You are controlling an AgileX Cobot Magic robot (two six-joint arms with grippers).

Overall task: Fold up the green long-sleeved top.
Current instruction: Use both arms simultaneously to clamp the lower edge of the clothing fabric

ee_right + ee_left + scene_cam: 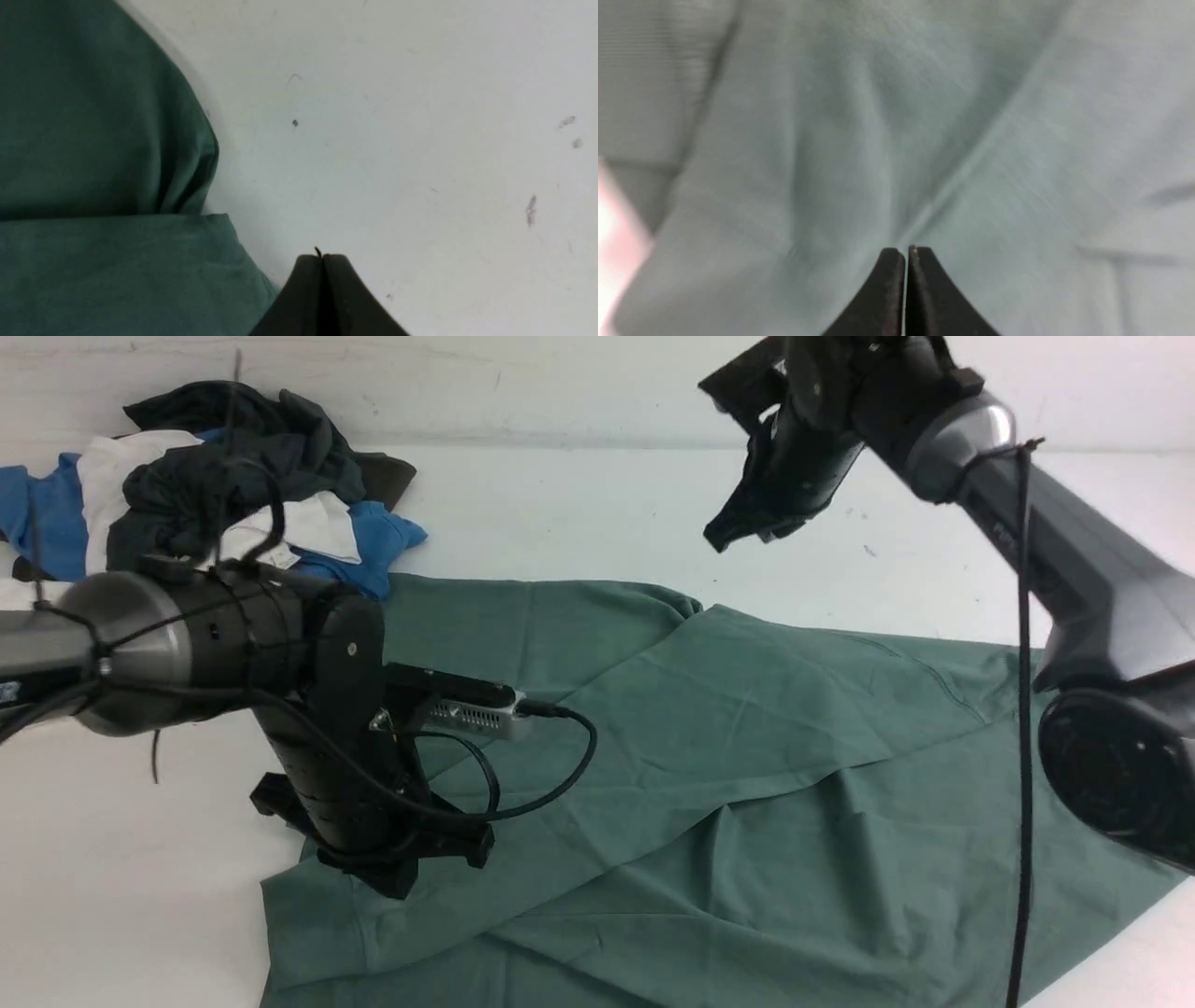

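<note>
Green top (747,784): edges seemingly rumpled, table (607,513) beyond

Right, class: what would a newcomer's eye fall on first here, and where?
The green long-sleeved top sprawls crumpled across the white table. The left gripper, shut, hangs low over its left side; the right gripper, also shut, is raised beyond it. A heap of blue, white and dark garments lies far left.
</note>
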